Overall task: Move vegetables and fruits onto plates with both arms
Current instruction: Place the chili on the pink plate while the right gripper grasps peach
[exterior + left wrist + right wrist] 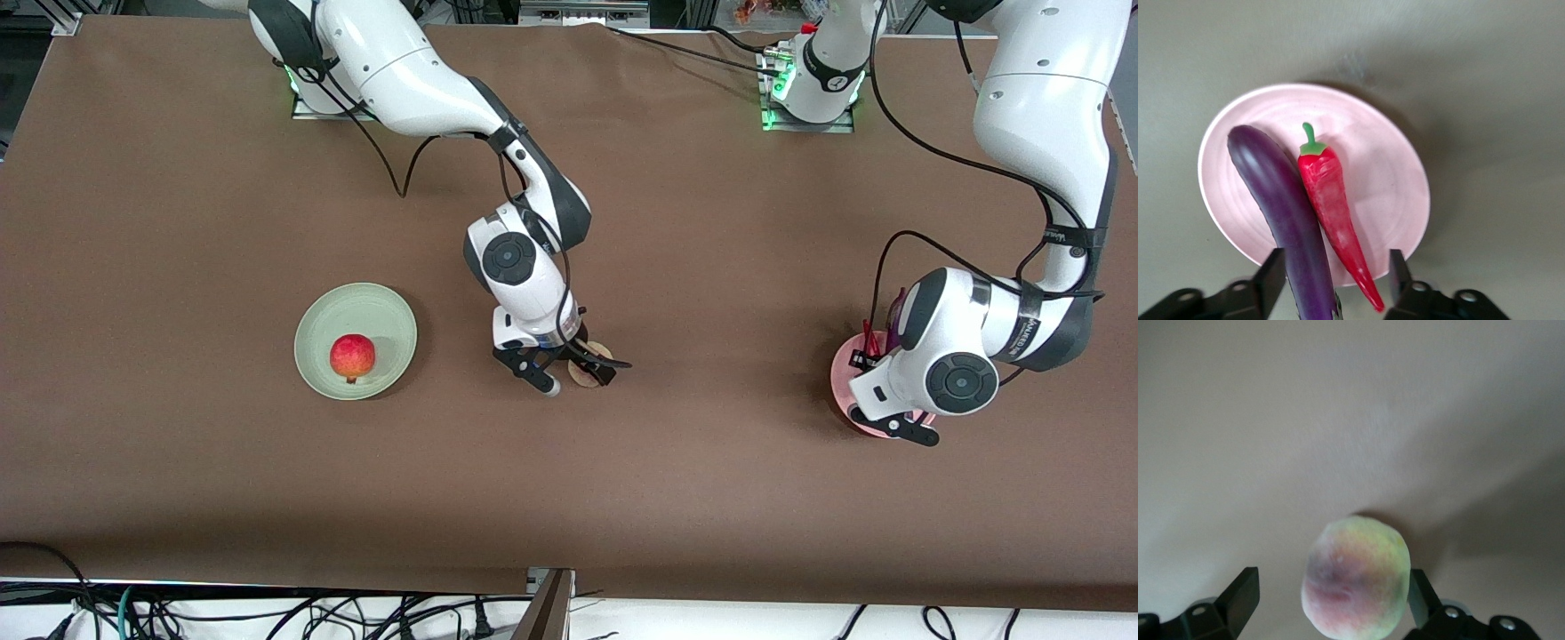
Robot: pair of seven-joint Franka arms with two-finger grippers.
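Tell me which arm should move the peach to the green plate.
Right. The right gripper is open around the peach on the table, beside the green plate. The left gripper is open over the pink plate.

Apple (352, 356) sits on the green plate (391, 320). Purple eggplant (1285, 213) and red chili (1335, 213) lie side by side, touching, on the pink plate (1391, 173). Blushed peach (1356, 585) rests on the table between the plates.

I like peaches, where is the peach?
The peach sits on the brown table mid-table, off the green plate, with the right end effector open around it.
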